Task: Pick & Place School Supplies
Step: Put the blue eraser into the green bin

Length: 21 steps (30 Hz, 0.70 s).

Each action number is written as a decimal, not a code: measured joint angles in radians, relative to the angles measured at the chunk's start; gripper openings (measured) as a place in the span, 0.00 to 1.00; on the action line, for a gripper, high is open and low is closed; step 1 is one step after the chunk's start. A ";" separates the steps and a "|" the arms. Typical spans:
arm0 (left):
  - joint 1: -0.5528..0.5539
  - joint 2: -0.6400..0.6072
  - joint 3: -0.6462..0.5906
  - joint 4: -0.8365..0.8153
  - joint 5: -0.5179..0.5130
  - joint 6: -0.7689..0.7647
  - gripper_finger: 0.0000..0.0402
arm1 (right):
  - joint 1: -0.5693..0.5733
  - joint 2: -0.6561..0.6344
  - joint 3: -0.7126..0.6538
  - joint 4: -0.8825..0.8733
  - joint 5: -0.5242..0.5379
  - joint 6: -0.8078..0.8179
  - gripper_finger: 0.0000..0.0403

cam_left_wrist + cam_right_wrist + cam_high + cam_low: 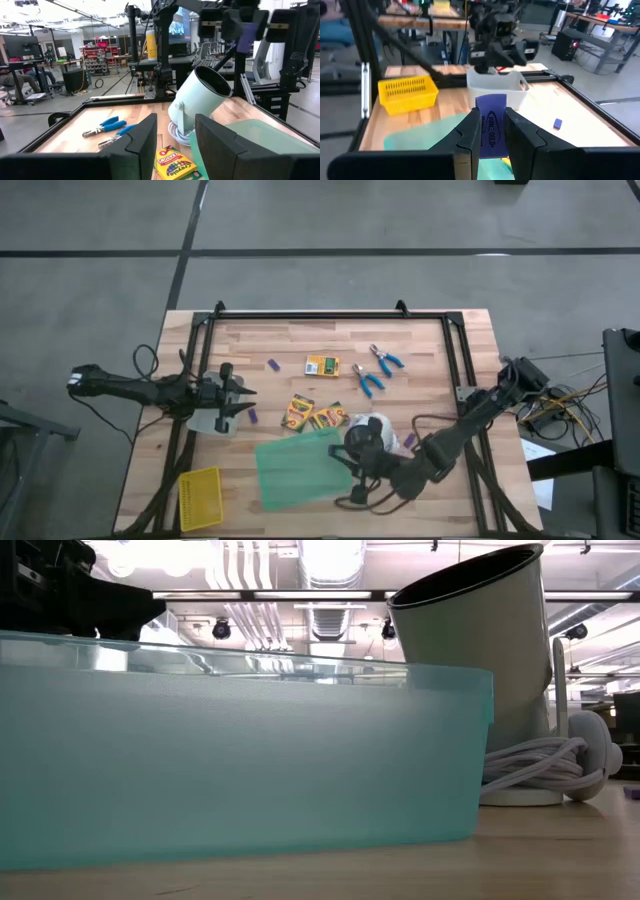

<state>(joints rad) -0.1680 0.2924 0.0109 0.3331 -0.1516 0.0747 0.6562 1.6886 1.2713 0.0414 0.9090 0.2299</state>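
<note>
My right gripper (491,131) is shut on a purple-blue oblong piece (491,120) with printed lettering. It hangs over the translucent green container (295,470). From the left wrist view the piece (247,35) shows high up between the right arm's fingers. My left gripper (245,393) stands open and level at the table's left, above a white tub (496,90), with nothing between its fingers. Crayon boxes (321,365) (298,411) (330,417), two blue-handled tools (385,358) (367,381) and loose purple pieces (272,364) (254,416) lie flat on the wood. My right gripper pinches the purple-blue piece between its two fingers, which sit on the piece's two narrow side edges (479,131). The printed broad face is turned toward the wrist camera. The piece's far end (491,100) sticks out past the fingertips. It is lifted clear of the table.
A white cup-shaped device (370,430) with a coiled white cable (540,765) stands beside the green container's far right corner. A yellow mesh basket (200,498) sits at the near left. A black frame (320,315) borders the table. Another purple piece (408,441) lies right of the device.
</note>
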 joint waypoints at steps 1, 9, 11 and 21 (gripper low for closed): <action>0.000 0.000 0.000 0.000 0.000 0.000 0.35 | 0.000 0.017 0.022 -0.013 -0.001 0.008 0.17; 0.000 0.000 0.000 -0.001 0.000 0.000 0.35 | -0.009 0.090 0.119 -0.162 -0.058 0.230 0.17; 0.000 0.000 0.000 -0.002 0.000 0.000 0.35 | -0.009 0.101 0.120 -0.173 -0.058 0.247 0.17; 0.000 0.000 0.000 -0.015 0.000 0.000 0.35 | -0.032 0.114 0.130 -0.307 -0.210 0.423 0.17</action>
<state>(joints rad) -0.1677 0.2924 0.0109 0.3177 -0.1516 0.0750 0.6240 1.8027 1.4010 -0.2655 0.6992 0.6534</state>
